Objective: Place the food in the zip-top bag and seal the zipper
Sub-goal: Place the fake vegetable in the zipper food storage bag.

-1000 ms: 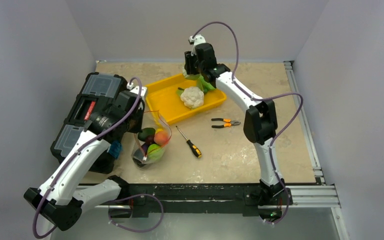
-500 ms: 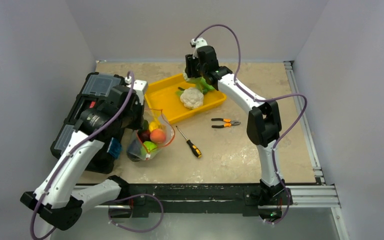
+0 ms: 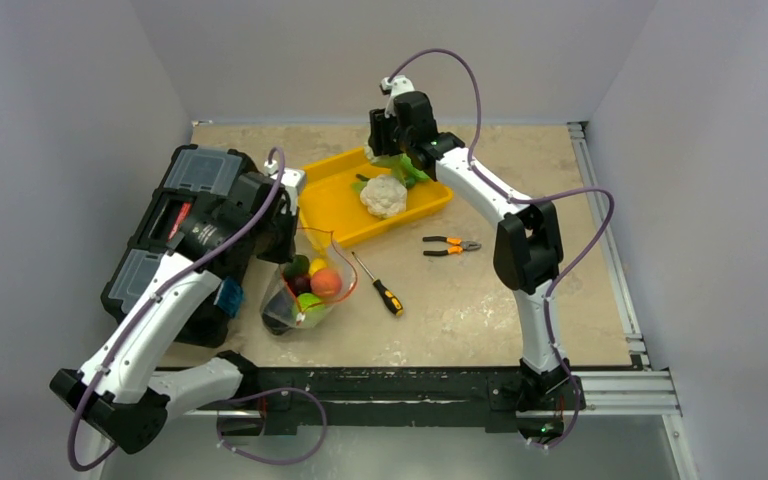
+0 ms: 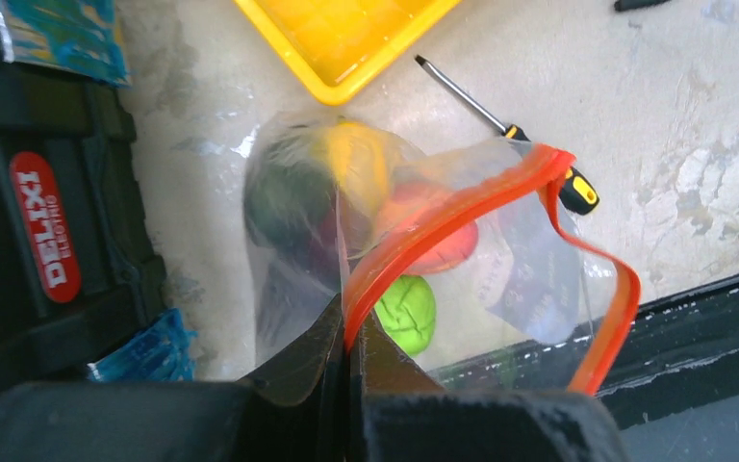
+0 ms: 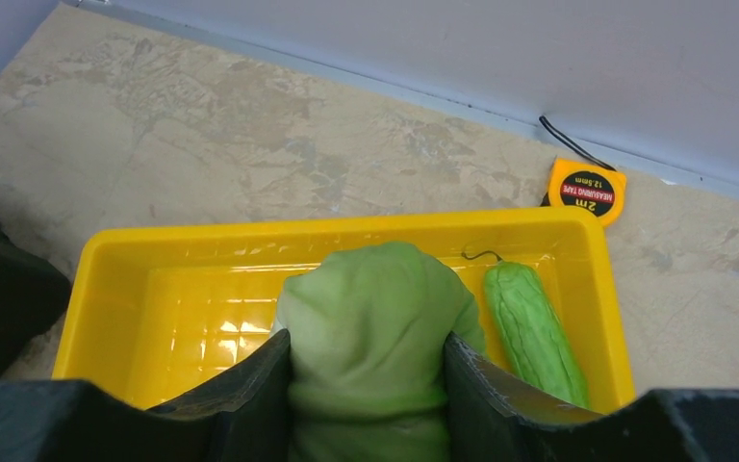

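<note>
The left end effector (image 4: pixel 346 358) pinches the zipper (image 4: pixel 462 207) of the zip-top bag (image 3: pixel 290 300), centre-left. The right end effector (image 5: pixel 368 351) grips the cabbage (image 5: pixel 370 318) at the yellow tray (image 5: pixel 115 279), upper centre. It should lift clear, then lower the cabbage into the open mouth.

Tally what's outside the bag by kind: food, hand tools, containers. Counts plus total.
Food: 3 (cabbage, cauliflower, green gourd)
Hand tools: 3 (screwdriver, pliers, tape measure)
Containers: 2 (yellow tray, black toolbox)
Total: 8
</note>
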Controlling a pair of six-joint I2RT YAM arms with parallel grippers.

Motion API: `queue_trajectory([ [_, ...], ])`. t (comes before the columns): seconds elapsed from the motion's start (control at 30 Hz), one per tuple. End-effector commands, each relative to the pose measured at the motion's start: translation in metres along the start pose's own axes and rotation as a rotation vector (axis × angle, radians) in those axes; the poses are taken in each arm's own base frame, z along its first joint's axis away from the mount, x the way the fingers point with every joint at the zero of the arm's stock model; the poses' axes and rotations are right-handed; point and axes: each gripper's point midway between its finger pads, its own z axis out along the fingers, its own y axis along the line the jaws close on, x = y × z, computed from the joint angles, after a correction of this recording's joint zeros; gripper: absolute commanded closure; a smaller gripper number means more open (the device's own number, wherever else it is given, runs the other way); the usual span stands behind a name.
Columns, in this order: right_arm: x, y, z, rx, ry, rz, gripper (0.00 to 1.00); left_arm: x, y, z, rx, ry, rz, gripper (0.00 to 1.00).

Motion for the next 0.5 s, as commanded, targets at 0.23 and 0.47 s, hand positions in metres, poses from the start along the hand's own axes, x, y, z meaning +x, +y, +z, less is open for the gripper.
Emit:
queue_trajectory([
  [0.23, -0.050, 0.011, -0.031, -0.032, -0.120, 0.012, 1.00, -0.037, -0.001, -0.048, 0.038, -0.196, 0.020, 1.00],
  [0.47, -0.062, 0.011, -0.059, -0.029, -0.137, 0.019, 1.00, -0.019, -0.004, -0.014, 0.039, -0.104, 0.003, 1.00],
])
